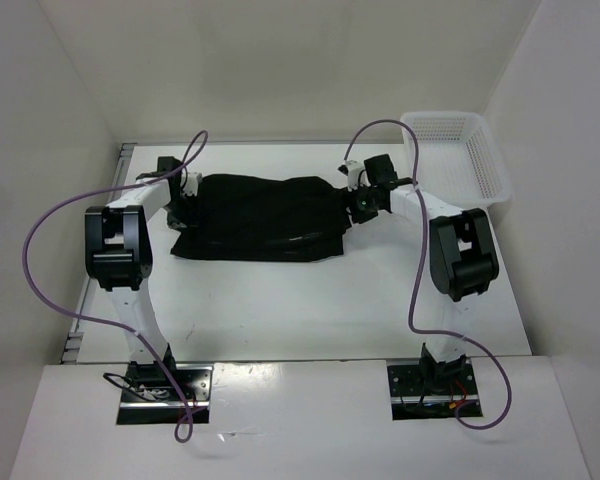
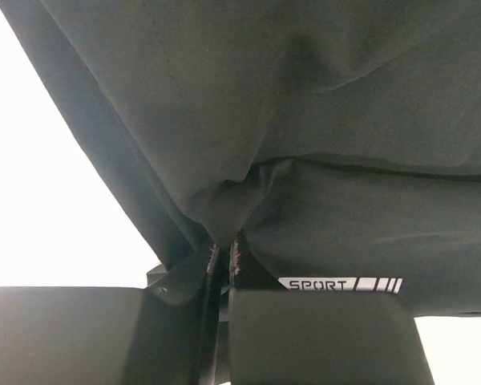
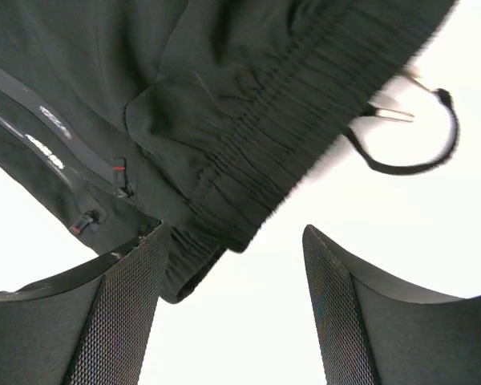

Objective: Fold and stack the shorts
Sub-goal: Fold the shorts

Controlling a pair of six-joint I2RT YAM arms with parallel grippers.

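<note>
Pinching the shorts [image 2: 321,112], the left hand [image 2: 224,255] is holding firm; the spread right hand [image 3: 232,233] is probably needing a square waistband [image 3: 272,152] grip.

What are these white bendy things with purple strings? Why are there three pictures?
They are two robot arms bolted to a white table. One picture looks down from above; the other two come from small cameras on each arm's wrist. On the table lie black fabric shorts, with a white plastic mesh basket at the far right corner. The left gripper is shut, pinching a fold of the shorts. The right gripper is open beside the stretchy waistband, holding nothing.
</note>
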